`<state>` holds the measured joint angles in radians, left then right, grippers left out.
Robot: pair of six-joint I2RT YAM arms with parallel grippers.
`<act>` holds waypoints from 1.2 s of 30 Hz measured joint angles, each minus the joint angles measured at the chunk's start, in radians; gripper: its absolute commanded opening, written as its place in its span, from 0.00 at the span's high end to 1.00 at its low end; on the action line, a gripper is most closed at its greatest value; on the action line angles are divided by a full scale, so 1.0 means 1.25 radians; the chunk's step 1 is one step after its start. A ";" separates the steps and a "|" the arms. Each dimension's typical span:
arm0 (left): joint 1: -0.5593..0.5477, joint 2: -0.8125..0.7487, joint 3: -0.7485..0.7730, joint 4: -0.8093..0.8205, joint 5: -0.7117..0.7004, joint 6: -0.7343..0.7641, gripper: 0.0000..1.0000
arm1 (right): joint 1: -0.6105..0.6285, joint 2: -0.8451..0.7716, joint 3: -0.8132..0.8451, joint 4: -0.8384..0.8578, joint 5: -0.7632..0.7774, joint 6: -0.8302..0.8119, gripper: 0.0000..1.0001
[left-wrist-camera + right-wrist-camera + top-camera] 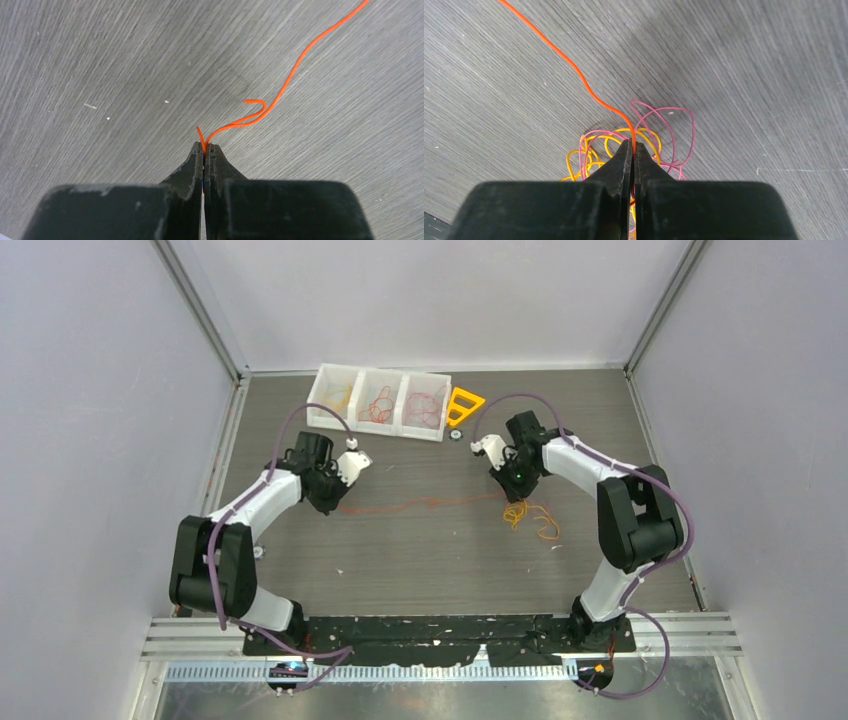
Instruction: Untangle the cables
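Note:
One thin orange cable lies stretched across the table between my two grippers. My left gripper is shut on its left end; in the left wrist view the orange cable runs from the closed tips up to the right. My right gripper is shut on the other end. In the right wrist view the strand leaves the closed tips toward the upper left. Under and just beyond the right gripper sits a clump of yellow and pink cables, partly hidden by the fingers; from above the clump shows beside the right arm.
A white three-compartment bin at the back holds sorted wire loops. An orange-yellow plastic triangle lies to its right, with a small round object in front of it. Grey walls enclose the table on three sides.

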<state>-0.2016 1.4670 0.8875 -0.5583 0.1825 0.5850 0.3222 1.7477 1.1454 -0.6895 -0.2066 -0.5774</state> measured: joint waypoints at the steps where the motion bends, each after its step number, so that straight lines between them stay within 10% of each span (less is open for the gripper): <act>1: 0.005 0.003 0.002 -0.001 0.001 0.000 1.00 | -0.003 -0.006 0.000 0.000 0.001 -0.001 0.95; 12: 0.259 -0.012 0.200 -0.022 0.199 -0.074 1.00 | -0.051 -0.041 0.002 -0.004 -0.073 -0.006 0.95; 22: -0.096 -0.155 0.156 0.062 0.384 -0.231 0.91 | 0.019 -0.125 0.032 -0.030 -0.280 0.080 0.95; 36: -0.273 0.034 0.112 0.331 0.478 -0.475 0.69 | 0.085 -0.173 0.038 0.025 -0.431 0.167 0.95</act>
<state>-0.5434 1.5093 1.0271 -0.1444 0.7799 -0.0093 0.4290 1.5314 1.1934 -0.6579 -0.7452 -0.3683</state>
